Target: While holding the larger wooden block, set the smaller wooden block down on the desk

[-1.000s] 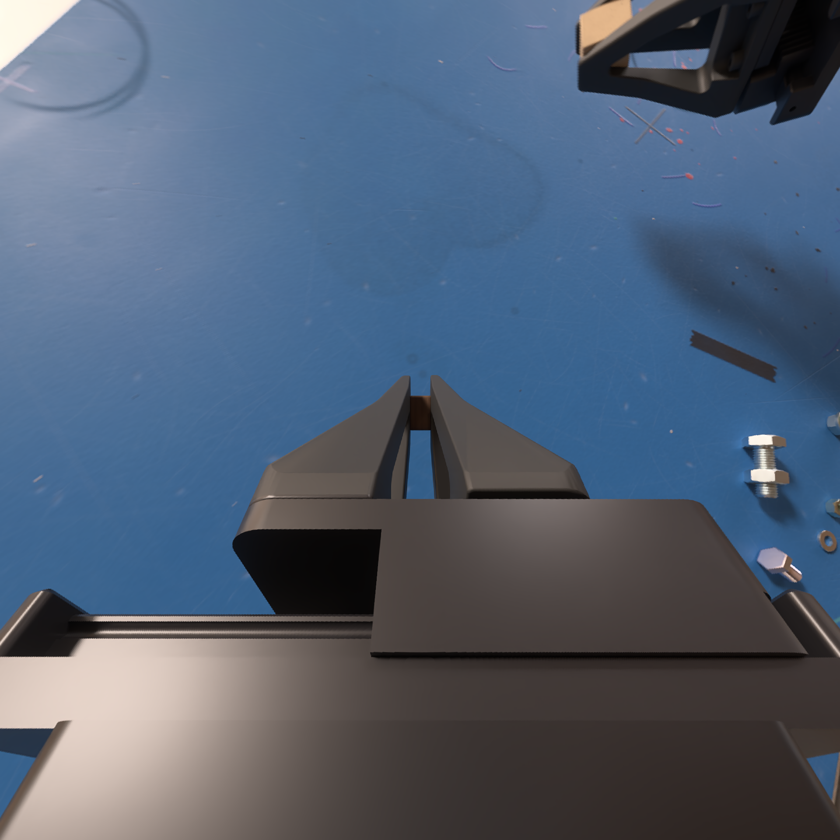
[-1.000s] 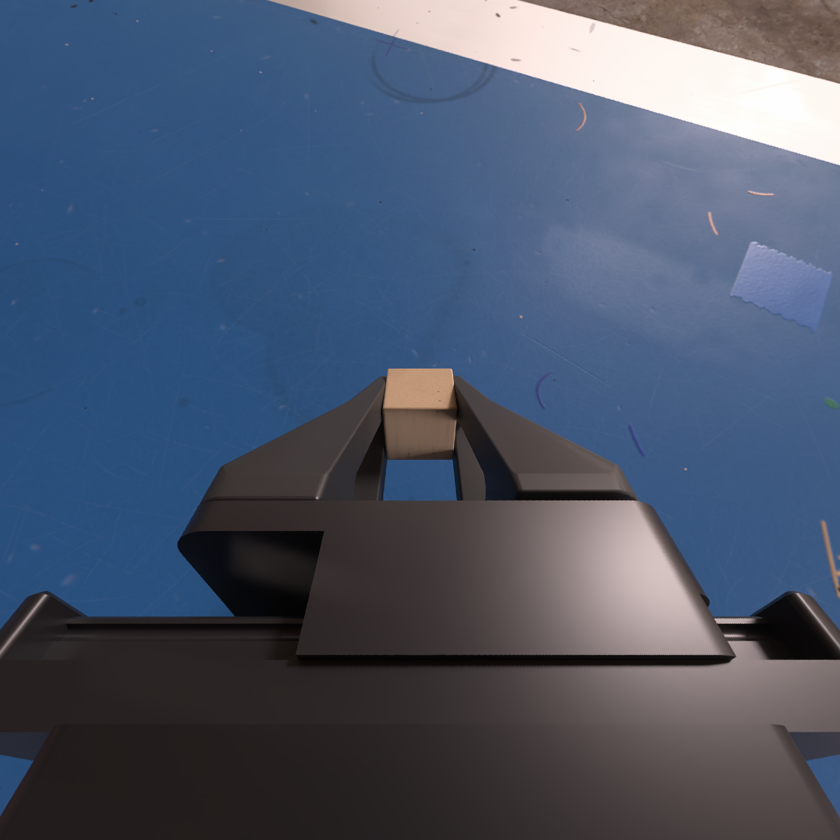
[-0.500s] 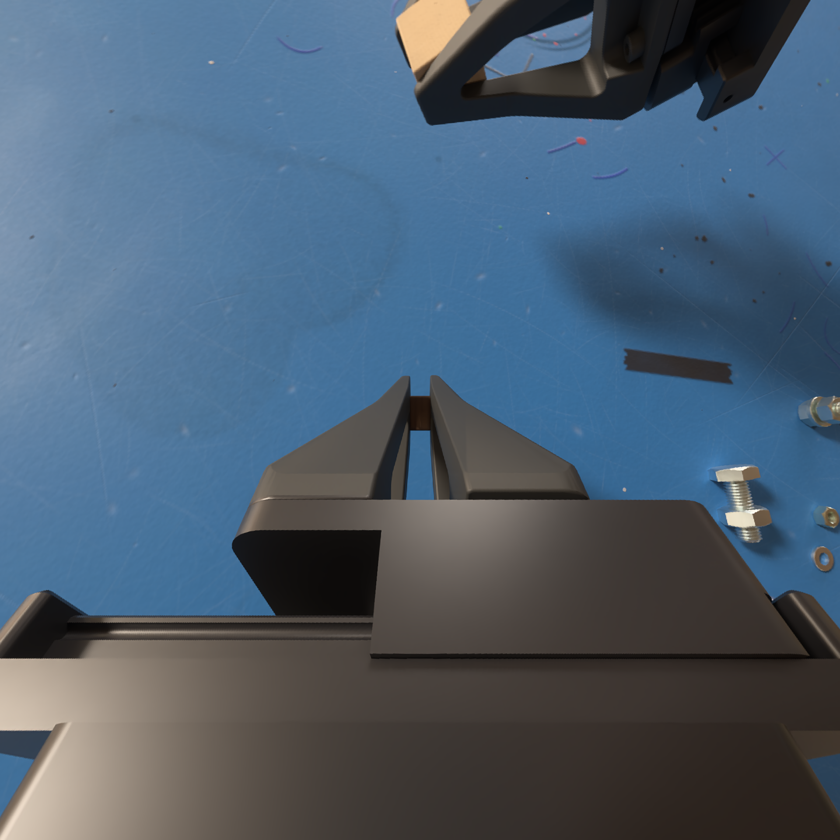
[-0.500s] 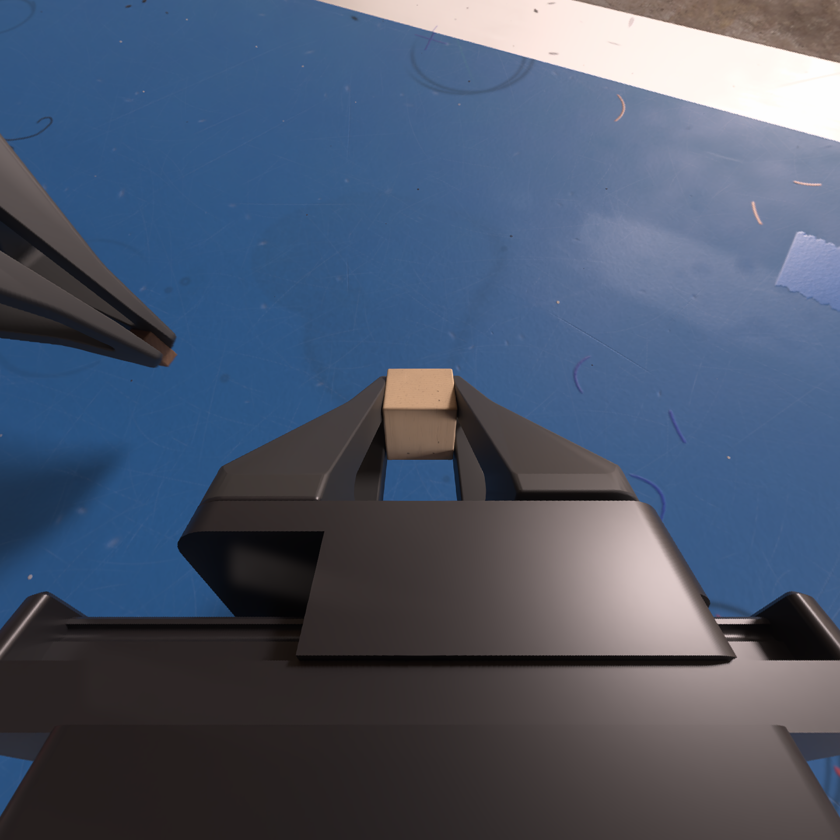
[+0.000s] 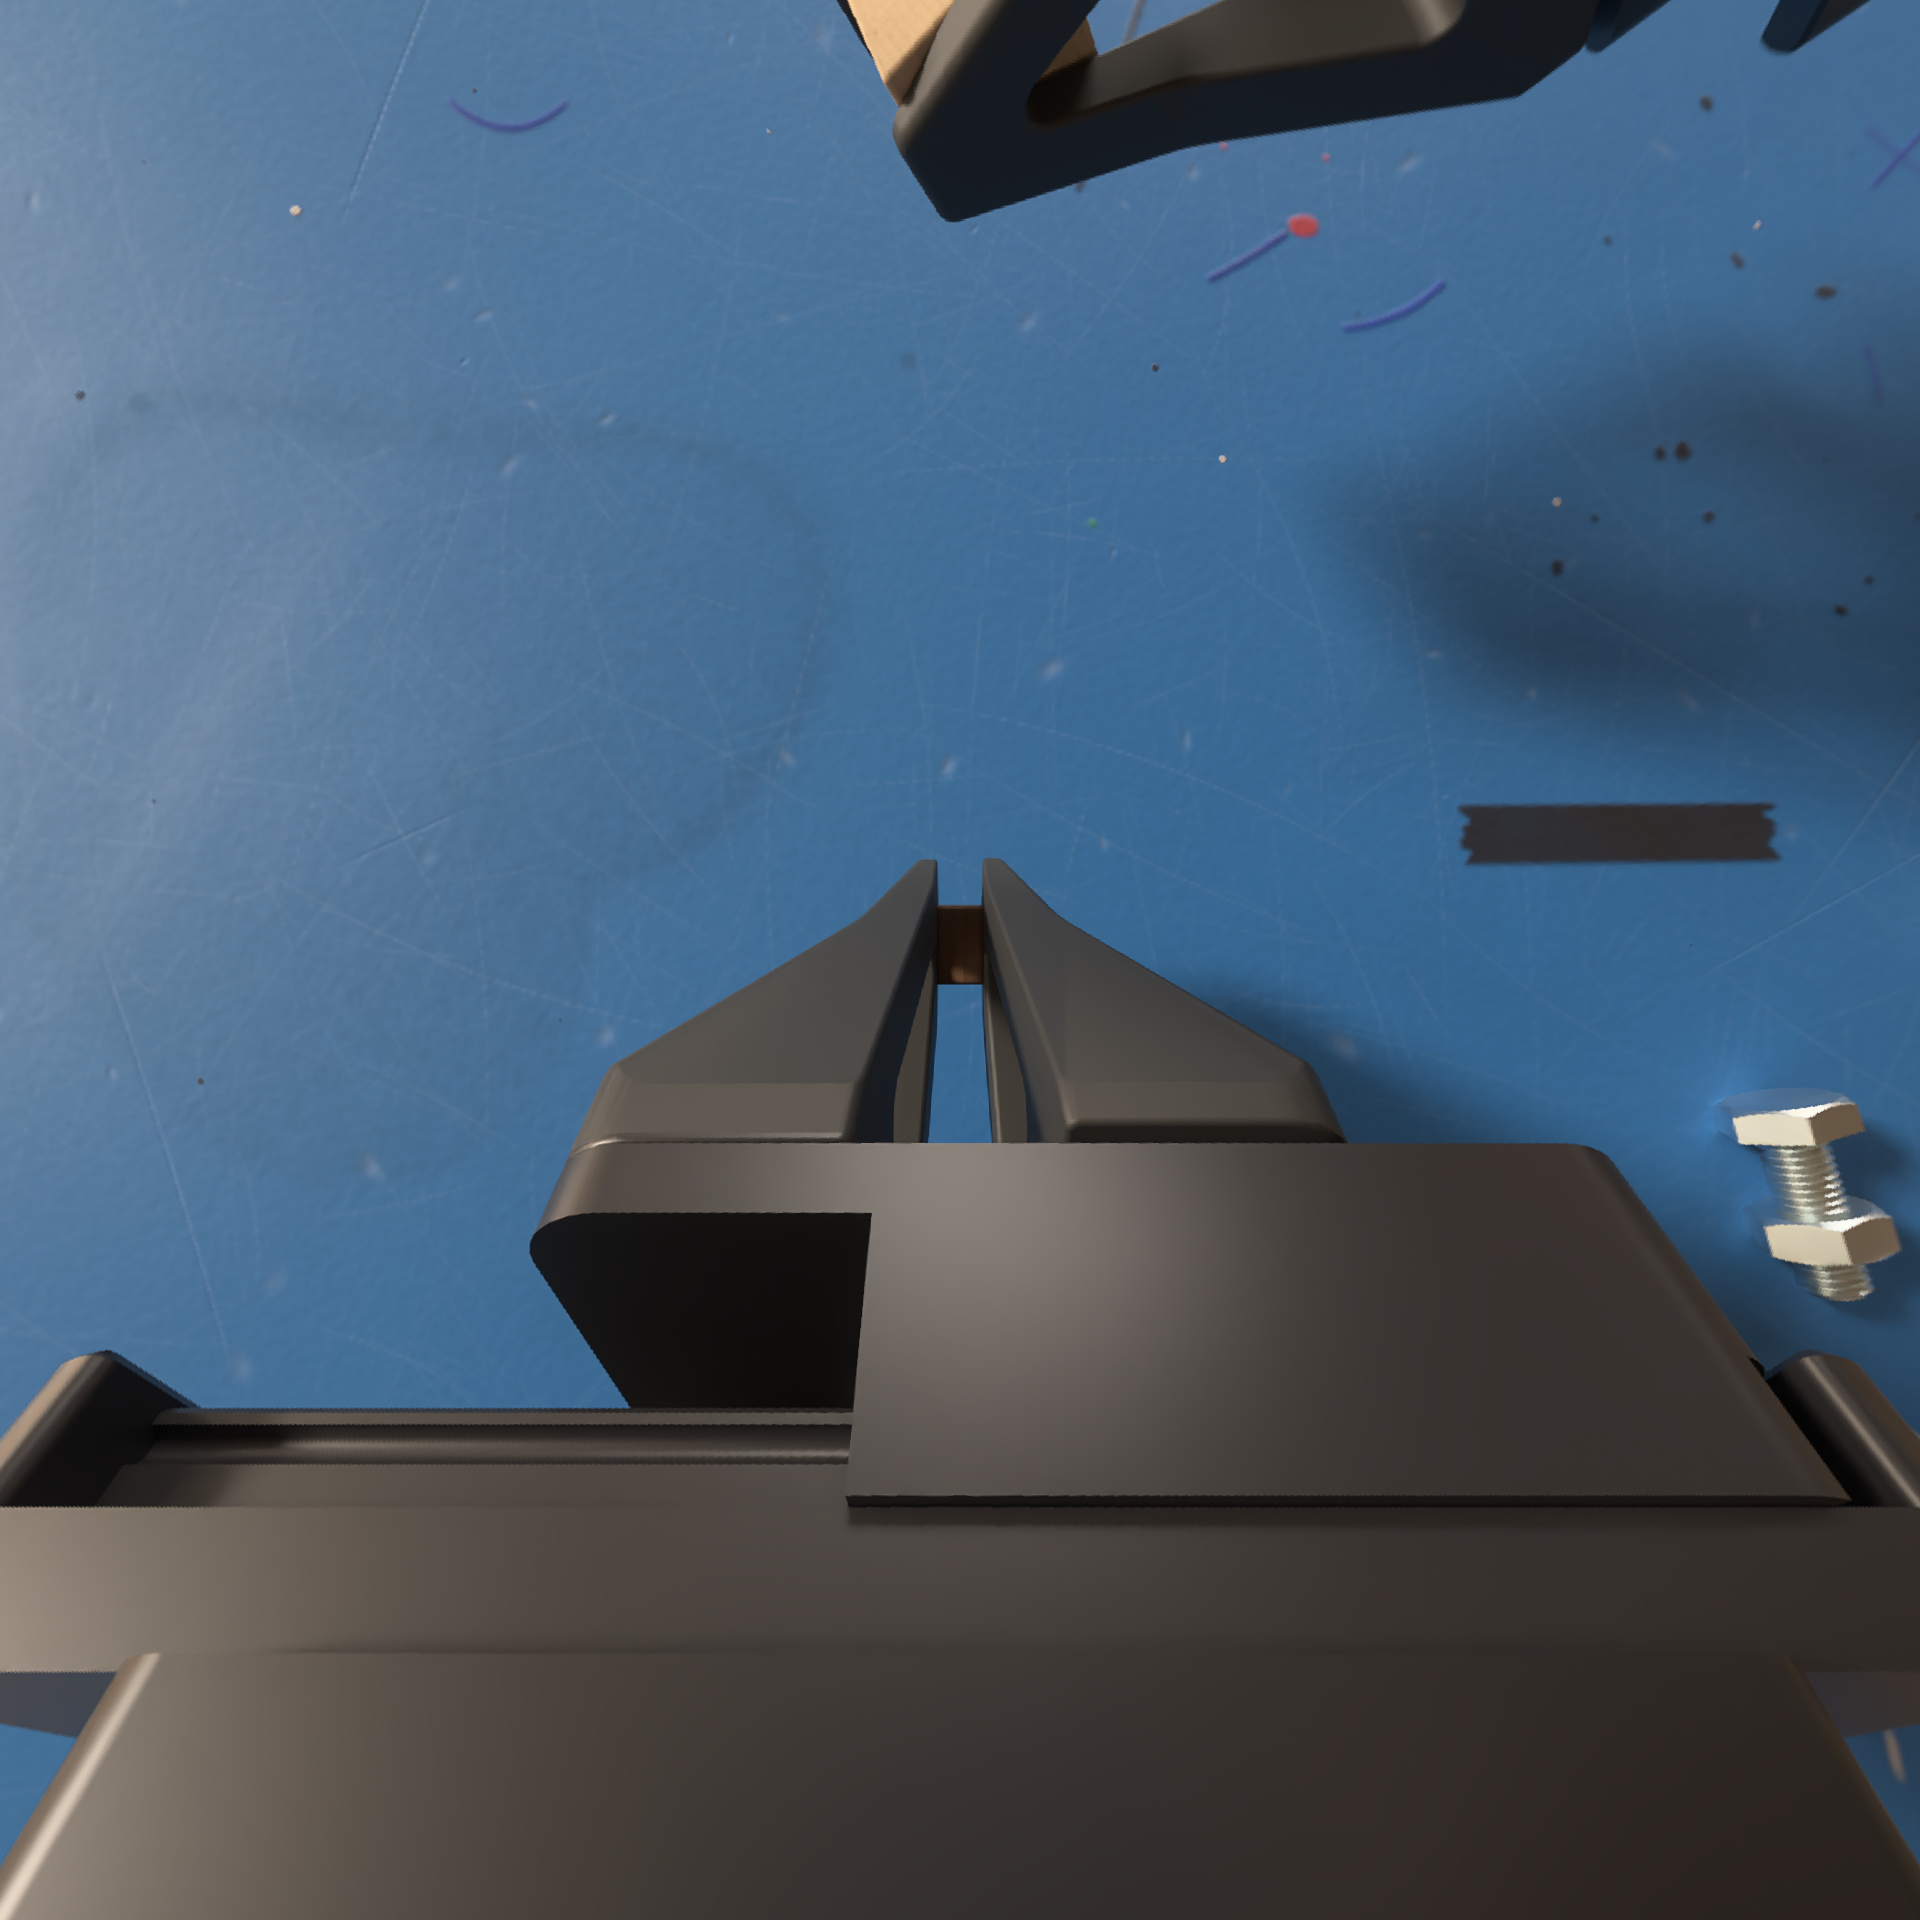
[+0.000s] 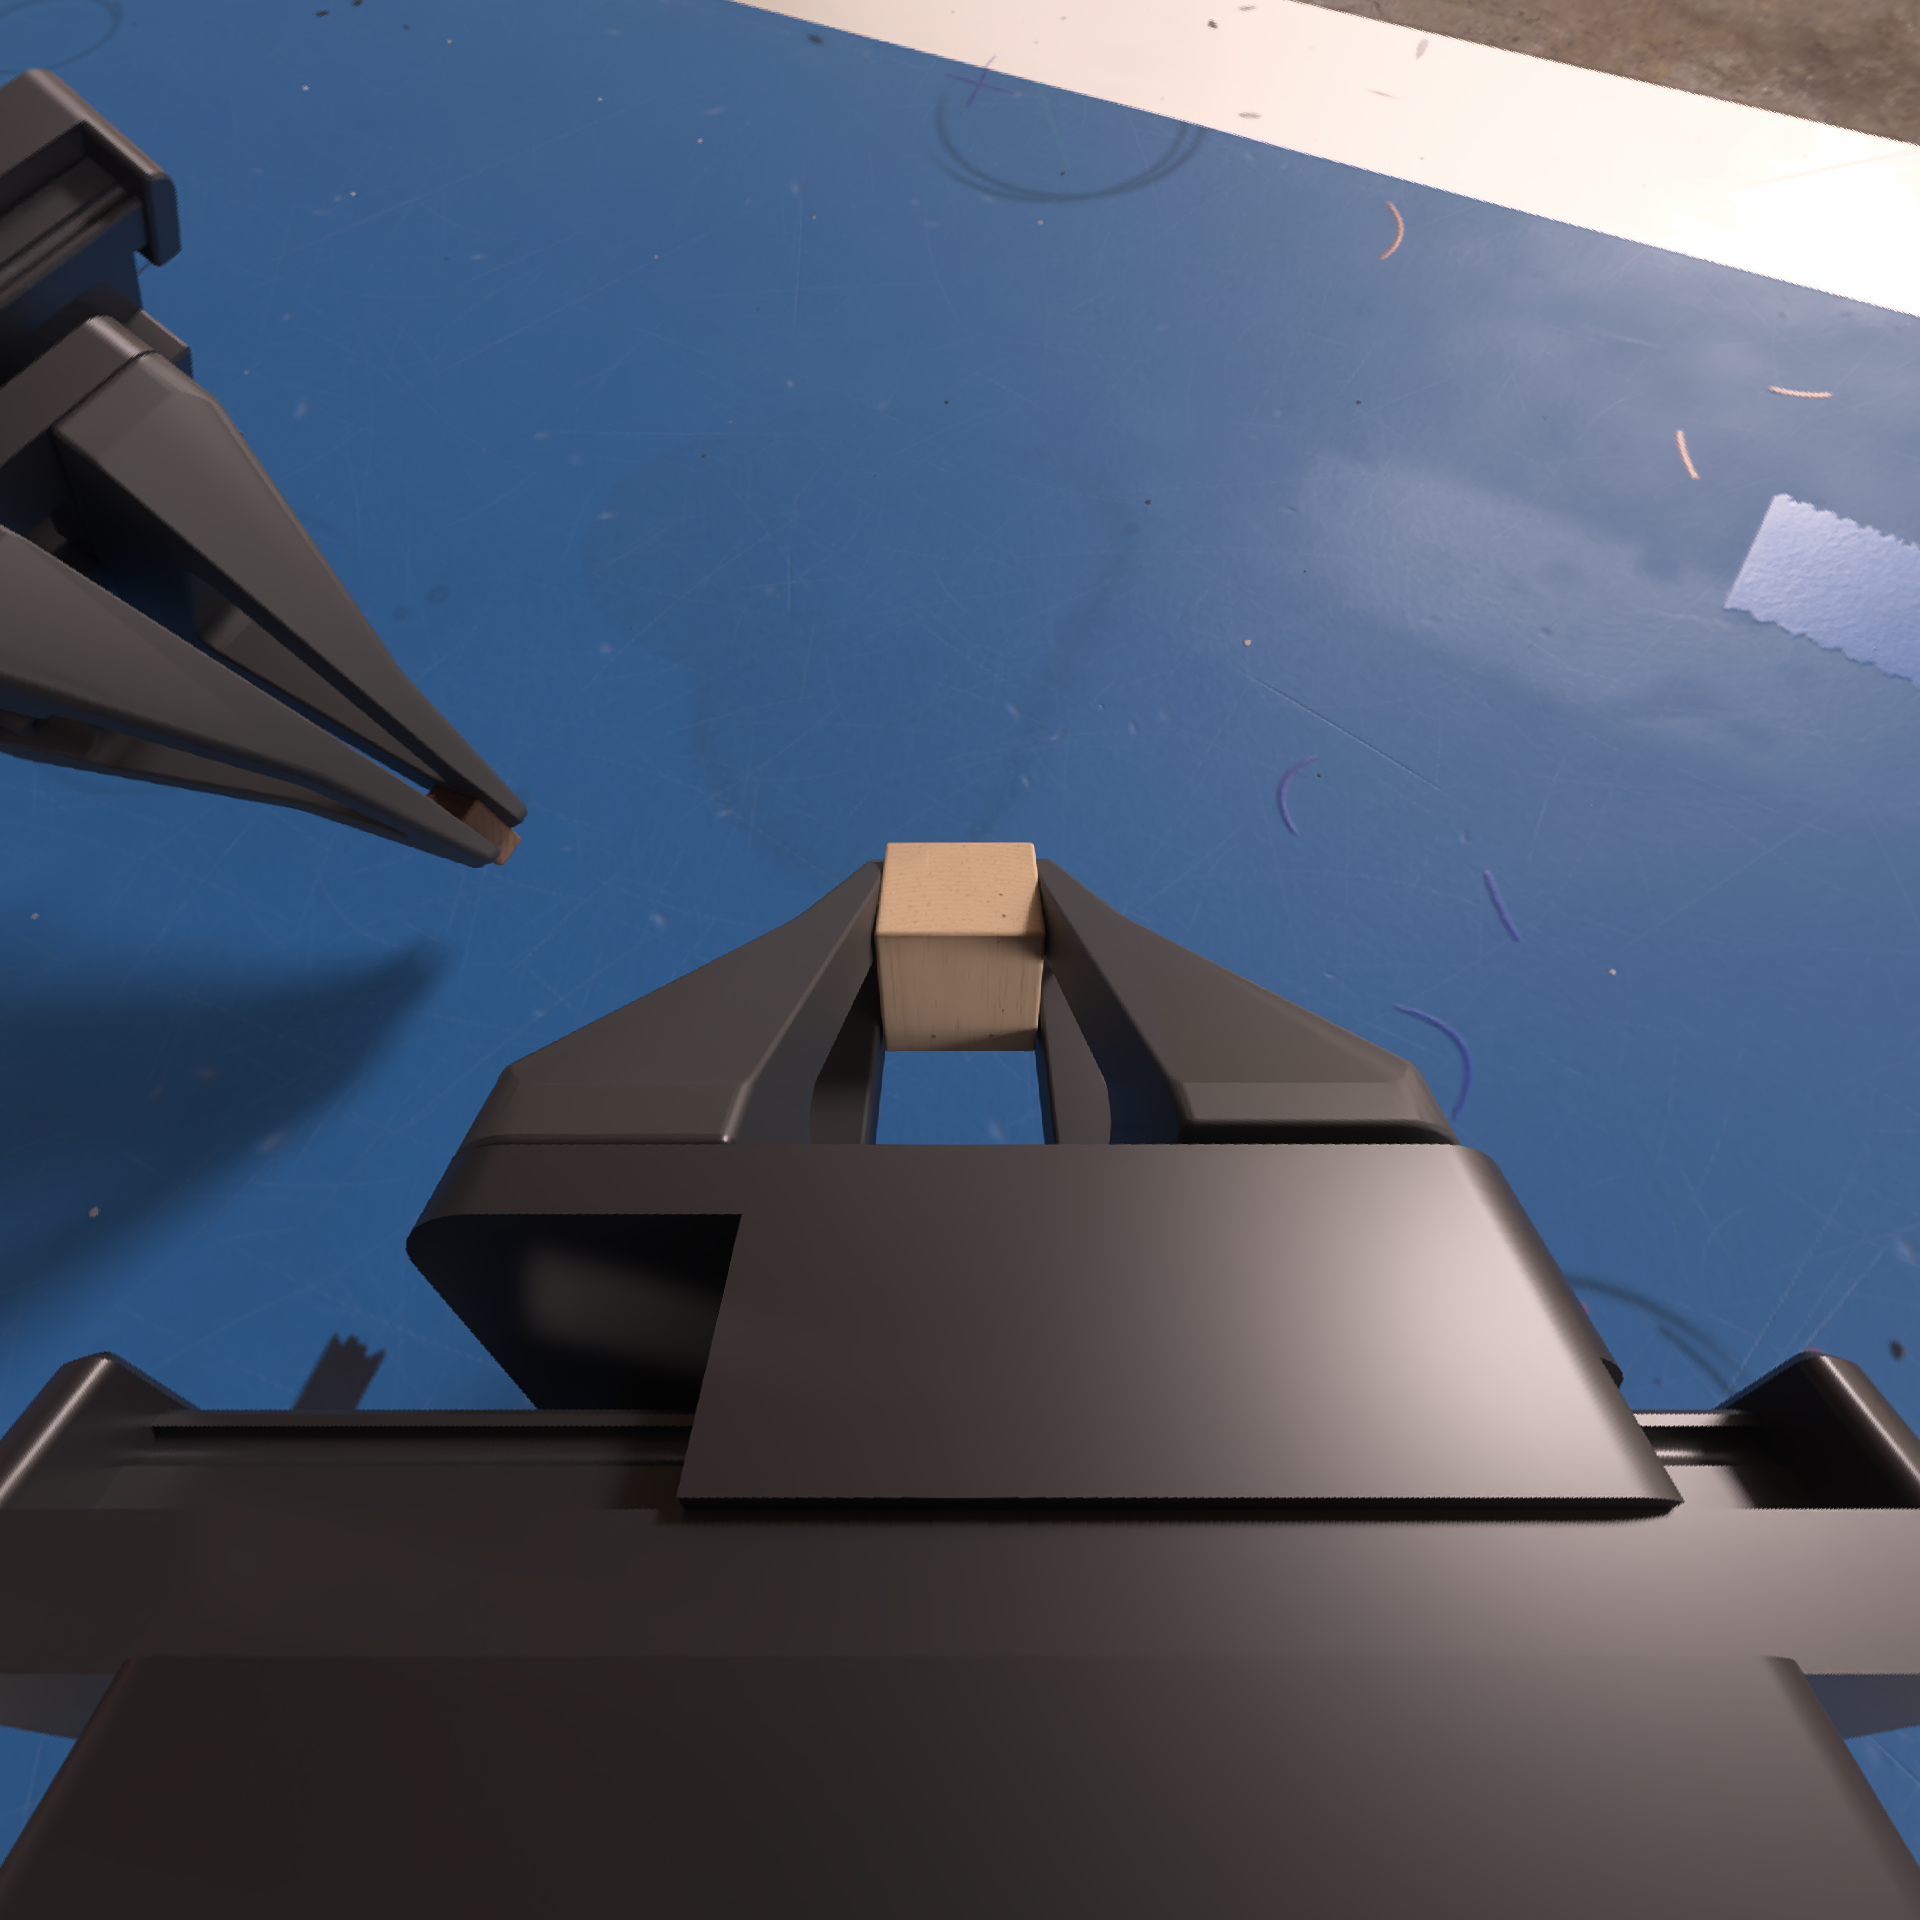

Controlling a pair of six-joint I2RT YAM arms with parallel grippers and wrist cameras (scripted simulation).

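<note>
The left tool [image 5: 959,883] is clamped on the smaller wooden block [image 5: 959,943], pinched just behind its tips above the blue worktop [image 5: 520,623]. The right tool [image 6: 958,883] grips the larger wooden block [image 6: 958,940], also aloft. Two blocks, one per tool; one bolt [image 5: 1813,1205] lies on the worktop.

The larger wooden block [image 6: 958,940] is a pale, light-tan cube with faint specks, sitting square at the centre of the right wrist view, pinched between the tips of the right tool [image 6: 958,935] above the blue tabletop [image 6: 935,468]. The smaller wooden block [image 5: 959,943], a darker brown sliver, sits clamped near the tips of the left tool [image 5: 959,904] at mid-frame, mostly hidden.
</note>
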